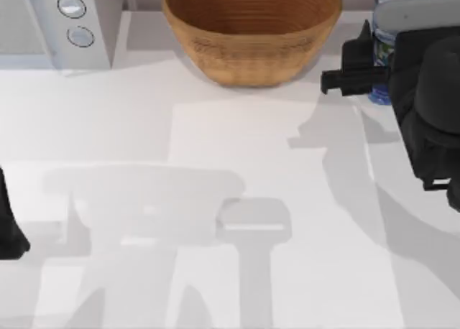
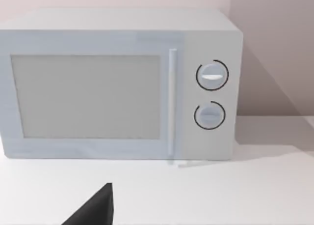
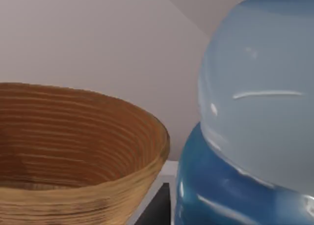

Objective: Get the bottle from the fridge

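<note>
A bottle (image 1: 382, 52) with a pale-blue upper part and a deep-blue lower part stands at the back right of the table, partly covered by my right arm. My right gripper (image 1: 339, 77) is a black shape pointing to the back, right beside the bottle. Whether it holds the bottle is hidden. Close up in the right wrist view, the bottle (image 3: 255, 126) sits next to the basket. The fridge is out of view. My left arm (image 1: 8, 232) is parked at the table's left edge.
A woven brown basket (image 1: 251, 52) stands at the back middle, just left of my right gripper. At the back left is a white microwave (image 1: 79, 20) with two round dials, and it faces the left wrist camera (image 2: 117, 87). The table (image 1: 230, 235) is white.
</note>
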Tool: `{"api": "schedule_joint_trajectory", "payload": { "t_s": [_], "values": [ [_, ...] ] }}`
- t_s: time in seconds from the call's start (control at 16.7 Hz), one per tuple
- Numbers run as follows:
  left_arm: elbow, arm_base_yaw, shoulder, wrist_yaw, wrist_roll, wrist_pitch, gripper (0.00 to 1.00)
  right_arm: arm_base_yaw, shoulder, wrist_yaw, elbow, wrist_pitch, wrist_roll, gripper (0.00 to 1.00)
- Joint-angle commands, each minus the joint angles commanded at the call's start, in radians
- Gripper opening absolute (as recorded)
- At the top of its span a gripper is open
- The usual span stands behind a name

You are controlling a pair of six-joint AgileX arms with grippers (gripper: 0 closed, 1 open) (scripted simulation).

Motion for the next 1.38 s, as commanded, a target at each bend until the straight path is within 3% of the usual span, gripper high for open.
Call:
{"api": "schedule_joint_trajectory", "payload": {
  "t_s": [0.36, 0.66, 1.02, 1.38],
  "values": [
    [0.0, 0.0, 0.0, 0.0, 0.0, 0.0, 1.0, 0.278, 0.562, 0.284, 0.279, 0.279, 0.017, 0.0],
    [0.0, 0.0, 0.0, 0.0, 0.0, 0.0, 1.0, 0.43, 0.815, 0.442, 0.442, 0.472, 0.022, 0.0],
    [0.0, 0.0, 0.0, 0.0, 0.0, 0.0, 1.0, 0.455, 0.849, 0.467, 0.468, 0.506, 0.022, 0.0],
    [0.0, 0.0, 0.0, 0.0, 0.0, 0.0, 1.0, 0.407, 0.926, 0.42, 0.533, 0.513, 0.021, 0.0]
  ]
}}
